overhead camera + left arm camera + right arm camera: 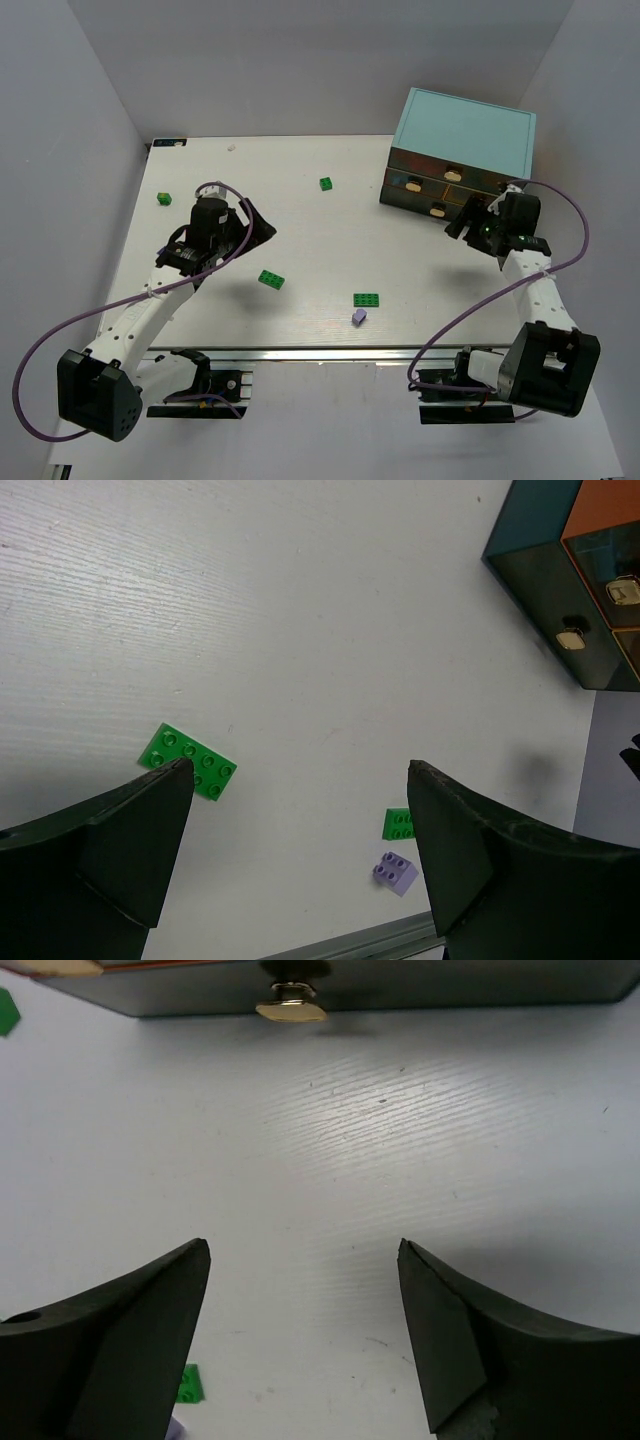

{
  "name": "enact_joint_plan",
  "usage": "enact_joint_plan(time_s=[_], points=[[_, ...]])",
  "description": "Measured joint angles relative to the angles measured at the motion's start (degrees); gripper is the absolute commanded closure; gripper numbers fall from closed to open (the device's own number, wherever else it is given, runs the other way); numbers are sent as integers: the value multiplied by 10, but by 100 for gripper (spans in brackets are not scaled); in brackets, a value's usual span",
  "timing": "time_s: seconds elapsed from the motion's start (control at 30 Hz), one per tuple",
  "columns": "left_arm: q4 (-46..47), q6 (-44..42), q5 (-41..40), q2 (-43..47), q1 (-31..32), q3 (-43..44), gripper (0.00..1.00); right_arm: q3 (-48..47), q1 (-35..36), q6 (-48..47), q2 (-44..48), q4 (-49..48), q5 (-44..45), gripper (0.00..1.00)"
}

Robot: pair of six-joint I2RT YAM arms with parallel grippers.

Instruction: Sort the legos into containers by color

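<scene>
Four green legos lie scattered on the white table: one at the far left (164,198), one at the back (326,183), and two flat plates in the middle (271,279) (366,300). A lavender lego (359,316) sits just in front of the second plate. The teal cabinet (465,130) of containers stands at the back right, its drawers showing tan handles (436,209). My left gripper (258,225) hangs open over the table's left middle, with a green plate (190,762) by its left finger and the lavender lego (395,872) near its right one. My right gripper (462,220) is open and empty, just in front of the lowest drawer's handle (288,1008).
The cabinet's dark front (540,540) fills the upper right of the left wrist view. A metal rail (320,352) runs along the table's near edge. White walls enclose the table on the left, back and right.
</scene>
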State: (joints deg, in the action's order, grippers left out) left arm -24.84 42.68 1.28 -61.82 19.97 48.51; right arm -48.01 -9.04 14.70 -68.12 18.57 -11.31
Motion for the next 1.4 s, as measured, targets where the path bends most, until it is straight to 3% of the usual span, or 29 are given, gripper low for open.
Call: enact_joint_plan(time_s=[0.33, 0.6, 1.1, 1.3, 1.4], points=[[0, 1, 6, 0, 0, 0, 3, 47, -59, 129, -35, -126, -5, 11], [-4, 6, 9, 0, 0, 0, 3, 45, -79, 174, -115, -245, 14, 16], [-8, 14, 9, 0, 0, 0, 3, -9, -88, 203, -189, -323, 6, 23], [-8, 13, 9, 0, 0, 0, 3, -10, -88, 212, -200, -326, 4, 33], [-8, 13, 9, -1, 0, 0, 3, -10, -88, 215, -203, -328, 3, 45]])
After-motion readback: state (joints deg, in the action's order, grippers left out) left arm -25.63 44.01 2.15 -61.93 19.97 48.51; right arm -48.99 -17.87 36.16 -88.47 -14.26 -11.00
